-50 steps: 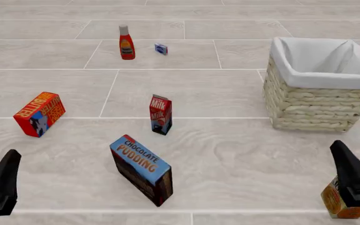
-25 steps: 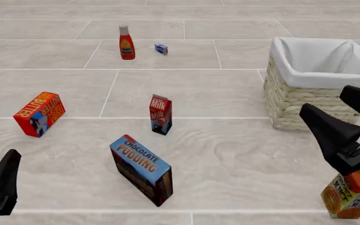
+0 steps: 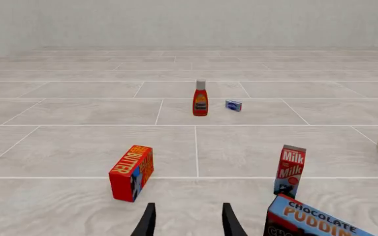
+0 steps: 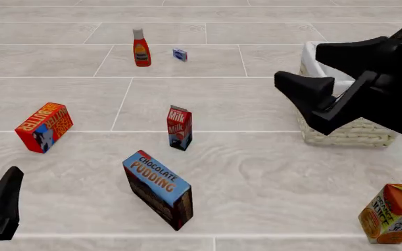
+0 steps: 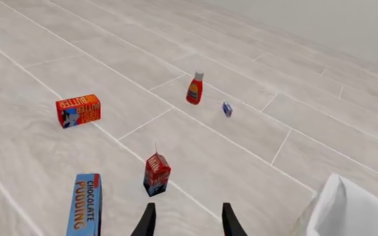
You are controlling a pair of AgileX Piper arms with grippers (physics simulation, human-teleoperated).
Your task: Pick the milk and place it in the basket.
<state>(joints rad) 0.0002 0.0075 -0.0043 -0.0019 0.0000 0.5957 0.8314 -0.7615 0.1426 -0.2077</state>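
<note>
Milk (image 4: 179, 127) upright, well left of basket (image 4: 341, 117), untouched; probably light, stiff, tippy, so pinch its flat sides mid-height; right gripper (image 4: 323, 70) and left gripper (image 3: 187, 222) jaws spread, empty.

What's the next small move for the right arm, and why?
Probably swing the right gripper left and down toward the milk. Its jaws are open and empty, and it hangs high in front of the basket, well to the right of the carton. The milk stands upright on the table, untouched, with free space around it. The left gripper sits low at the near edge.
</note>
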